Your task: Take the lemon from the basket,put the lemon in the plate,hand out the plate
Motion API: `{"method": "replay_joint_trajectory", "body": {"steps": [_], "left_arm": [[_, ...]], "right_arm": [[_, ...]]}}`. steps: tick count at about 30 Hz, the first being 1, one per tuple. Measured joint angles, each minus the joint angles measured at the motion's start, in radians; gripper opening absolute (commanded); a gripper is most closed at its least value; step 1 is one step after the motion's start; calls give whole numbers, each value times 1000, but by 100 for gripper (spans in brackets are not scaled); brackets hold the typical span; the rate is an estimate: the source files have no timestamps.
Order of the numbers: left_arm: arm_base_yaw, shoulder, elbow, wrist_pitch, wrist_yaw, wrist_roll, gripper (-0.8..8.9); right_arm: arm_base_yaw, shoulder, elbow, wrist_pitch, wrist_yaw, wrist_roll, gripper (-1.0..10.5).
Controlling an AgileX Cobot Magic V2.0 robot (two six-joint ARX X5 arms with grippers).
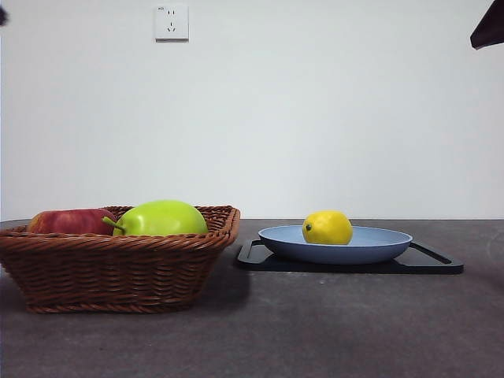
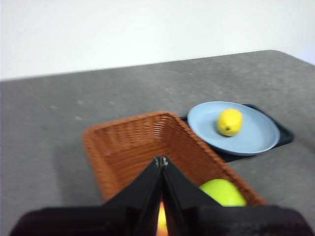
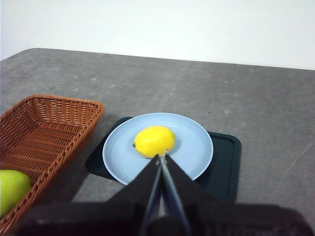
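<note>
The yellow lemon [image 1: 327, 227] [image 2: 230, 122] [image 3: 154, 140] lies in the light-blue plate [image 1: 378, 249] [image 2: 256, 137] [image 3: 197, 142], which rests on a black tray. To its left stands the brown wicker basket [image 1: 110, 272] [image 2: 128, 142] [image 3: 44, 132]. My left gripper [image 2: 161, 161] hangs shut above the basket, holding nothing. High up and short of the plate, my right gripper [image 3: 161, 158] is also shut and empty. In the front view an arm shows only as a dark tip [image 1: 490, 27] at the top right corner.
A yellow-green stemmed fruit [image 1: 161, 218] [image 2: 222, 192] [image 3: 11, 191] and a red apple [image 1: 69, 221] lie in the basket. The black tray [image 1: 425, 264] [image 2: 283, 135] [image 3: 224, 162] sits under the plate. A wall socket [image 1: 172, 22] is on the white wall behind.
</note>
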Motion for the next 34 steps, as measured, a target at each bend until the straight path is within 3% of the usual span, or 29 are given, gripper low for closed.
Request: {"method": "replay_joint_trajectory", "body": {"steps": [5, 10, 15, 22, 34], "left_arm": [[139, -178, -37, 10, -32, 106, 8], [307, -272, -171, 56, -64, 118, 8], [402, -340, -314, 105, -50, 111, 8], [443, -338, -459, 124, -44, 79, 8], [447, -338, -472, 131, -41, 42, 8]], "right_arm": [[0, 0, 0, 0, 0, 0, 3], [0, 0, 0, 0, 0, 0, 3], [0, 0, 0, 0, 0, 0, 3], [0, 0, 0, 0, 0, 0, 3], [0, 0, 0, 0, 0, 0, 3]]}}
